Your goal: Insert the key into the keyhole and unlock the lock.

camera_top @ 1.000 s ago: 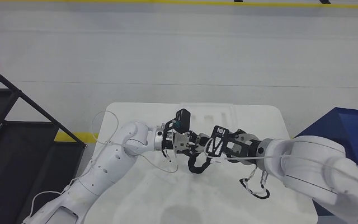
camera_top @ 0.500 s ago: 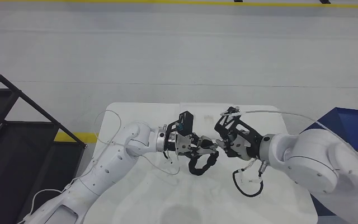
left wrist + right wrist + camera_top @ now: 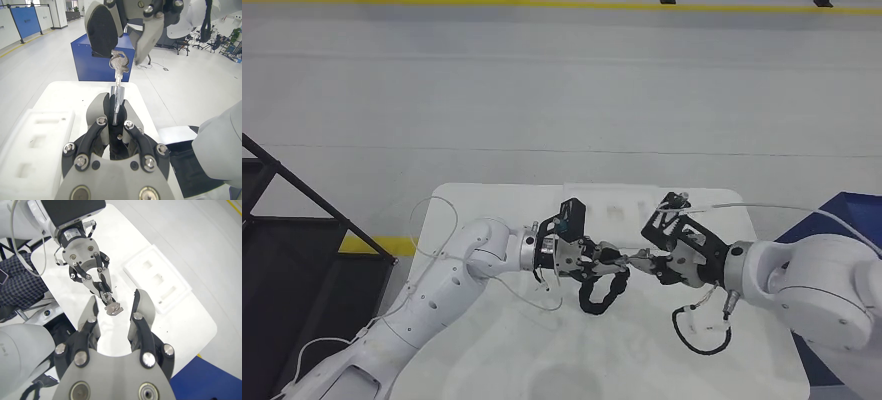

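Note:
My left gripper [image 3: 114,98] is shut on a black cable lock; its chrome cylinder [image 3: 117,94] sticks out between the fingers. A silver key [image 3: 119,64] sits in the keyhole, its head pointing at my right gripper [image 3: 115,296]. That gripper is open, one finger on each side of the key's [image 3: 113,309] head and not touching it. In the top view both grippers meet above the table's middle: the left gripper [image 3: 592,262], the key [image 3: 627,262], then the right gripper [image 3: 649,265]. The lock's cable loop [image 3: 602,292] hangs below them.
A white foam tray [image 3: 617,210] with rectangular pockets lies at the far edge of the white table [image 3: 492,340]. It also shows beside the left gripper as the foam tray [image 3: 37,132]. A blue box [image 3: 102,64] stands on the floor past the table's right end.
My right gripper has opened at the key's head, and its wrist has rolled. The key stays in the lock, and the left arm holds still.

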{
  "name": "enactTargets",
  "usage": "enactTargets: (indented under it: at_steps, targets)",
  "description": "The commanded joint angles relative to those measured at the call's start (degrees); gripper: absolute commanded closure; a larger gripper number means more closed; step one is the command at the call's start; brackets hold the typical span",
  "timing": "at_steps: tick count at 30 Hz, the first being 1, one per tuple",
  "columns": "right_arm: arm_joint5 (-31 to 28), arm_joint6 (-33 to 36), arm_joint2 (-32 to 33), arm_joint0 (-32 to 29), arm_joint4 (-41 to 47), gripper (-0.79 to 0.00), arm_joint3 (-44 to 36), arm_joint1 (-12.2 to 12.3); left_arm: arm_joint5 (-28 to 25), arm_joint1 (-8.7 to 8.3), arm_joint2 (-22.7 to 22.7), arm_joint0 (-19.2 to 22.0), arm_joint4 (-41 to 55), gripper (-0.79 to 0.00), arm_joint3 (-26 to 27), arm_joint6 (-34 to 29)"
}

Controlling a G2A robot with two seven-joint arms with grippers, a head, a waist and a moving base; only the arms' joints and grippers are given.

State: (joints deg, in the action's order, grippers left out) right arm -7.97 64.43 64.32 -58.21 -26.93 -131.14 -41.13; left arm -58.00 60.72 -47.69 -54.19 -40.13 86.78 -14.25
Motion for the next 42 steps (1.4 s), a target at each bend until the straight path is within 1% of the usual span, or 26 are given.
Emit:
enactTargets:
  at_steps: [1,2,4,8,19,25,27,31,32,34,36,37,39,40,42]
  targets:
    - [-7.96,1.35,0.24,-0.29,-1.95,-0.785,0.10,0.33,0.00,-0.10,-0.07,0.15,0.00,0.000,-0.16,-0.11]
    - [-10.93,0.68,0.27,-0.45,-1.46,-0.785,0.28,0.37,0.00,-0.15,-0.06,0.23,-0.04,0.000,-0.15,-0.24]
    - [-14.11,1.08,0.86,-0.73,-2.91,-0.785,1.44,0.59,0.00,-0.26,-0.11,0.39,0.21,0.000,-0.14,-0.48]
    - [-17.59,-0.78,2.08,-1.63,-4.26,-0.785,2.14,0.82,0.00,-0.55,-0.16,0.88,0.98,0.000,0.13,-1.59]
    - [-17.75,-1.04,2.04,-1.69,-4.34,-0.785,2.04,0.80,0.00,-1.15,-0.37,1.86,2.79,0.000,1.39,-4.08]
    - [-28.02,-2.71,0.72,-0.31,-11.18,-0.785,1.53,0.79,0.00,-1.35,-0.24,1.99,3.62,0.000,1.54,-4.99]
    - [-30.71,-2.62,-0.08,0.24,-12.62,-0.785,1.50,0.75,0.00,-1.38,0.02,2.04,3.86,0.000,1.59,-5.38]
    - [-35.41,-5.54,-1.47,1.57,-15.55,-0.785,1.76,0.47,0.00,-1.39,0.51,2.17,4.37,0.000,1.54,-5.83]
    - [-36.15,-6.65,-1.72,1.82,-16.31,-0.760,1.85,0.38,0.00,-1.39,0.63,2.20,4.47,0.000,1.51,-5.91]
    - [-37.00,-8.52,-2.13,2.06,-18.13,-0.650,2.12,0.22,0.00,-1.39,0.87,2.26,4.61,0.000,1.42,-6.06]
    - [-37.69,-10.10,-2.50,2.20,-20.05,-0.489,2.14,0.09,0.00,-1.39,1.06,2.35,4.69,0.000,1.36,-6.17]
    - [-37.89,-10.66,-2.70,2.16,-20.85,-0.391,2.23,0.04,0.00,-1.39,1.12,2.39,4.77,0.000,1.29,-6.19]
    - [-38.16,-11.51,-3.05,2.11,-22.04,-0.345,2.42,-0.03,0.00,-1.38,1.30,2.50,4.86,0.000,1.24,-6.25]
    - [-38.14,-11.78,-3.11,2.16,-22.76,-0.339,2.42,-0.06,0.00,-1.37,1.40,2.55,4.91,0.000,1.19,-6.28]
    - [-38.00,-12.26,-3.29,2.03,-23.96,-0.351,2.46,-0.11,0.00,-1.37,1.54,2.68,5.07,0.000,1.09,-6.33]
